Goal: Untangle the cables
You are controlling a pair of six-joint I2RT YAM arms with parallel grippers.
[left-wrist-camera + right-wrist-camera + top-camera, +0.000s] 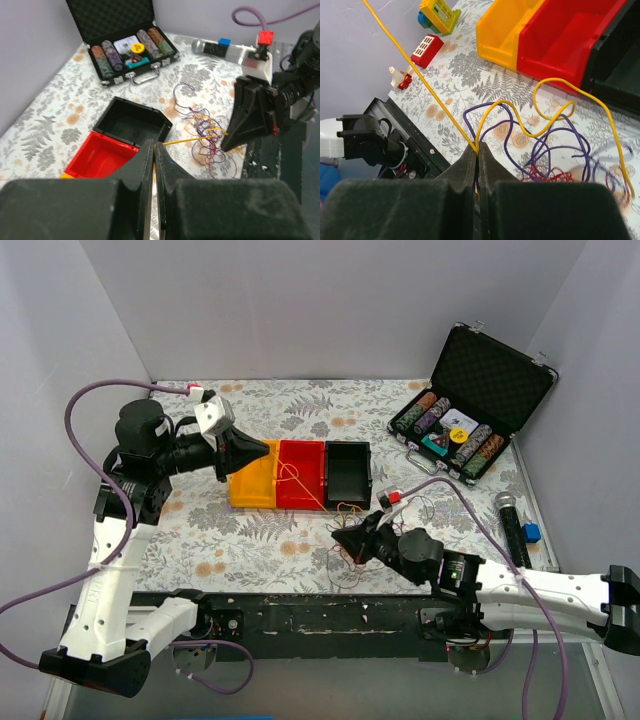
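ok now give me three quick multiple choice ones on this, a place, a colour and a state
1. Where does the cable tangle lie? A in the yellow bin; B on the table by the right gripper; C in the chip case.
2. What colour is the middle bin? A red; B black; C blue.
3. The left gripper is: A open wide; B shut on a yellow cable; C shut on a microphone.
Answers: 1 B, its loops lie on the floral tabletop. 2 A, its walls are red. 3 B, the strand leaves its closed jaws.
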